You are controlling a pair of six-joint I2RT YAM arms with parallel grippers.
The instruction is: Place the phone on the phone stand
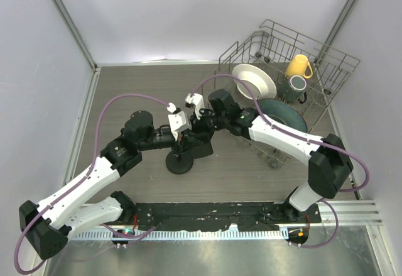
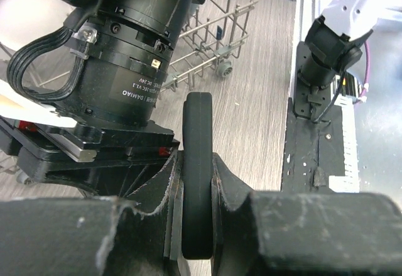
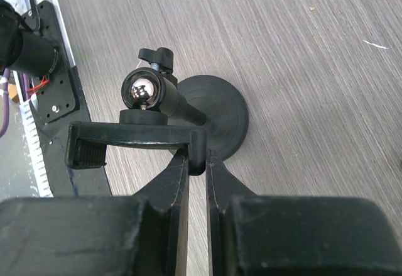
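Near the middle of the table (image 1: 125, 93), a little toward its near edge, we find both arms meeting over the phone stand (image 3: 220, 115). Its round disc base sits flat on the wood grain, and the stem leans up off it toward the right wrist camera, with a shiny ball joint and a small knob at its head.

The cradle bar crosses the right wrist view side to side, its ribbed end pad pointing at the near edge. The right gripper (image 3: 196, 160) is clamped on that bar, with the jaws pinched tight around its other end.

Over to the left gripper (image 2: 196, 172), and we see it squeezing the phone (image 2: 198, 125). The slab is edge-on to the wrist camera, and each flat face is pressed by a finger. Its rounded end pokes out past the fingertips, away from the wrist and toward the right arm's black wrist housing (image 2: 119, 68), which is just beside it.

From this edge-on look we cannot tell whether the long side runs along the fingers or across them. From above, the phone is lost among the black hardware right over the stand.

At the far right corner stands the wire dish rack (image 1: 270, 24), holding a white plate (image 1: 254, 80), a teal plate (image 1: 282, 112) and a yellow mug (image 1: 299, 66).
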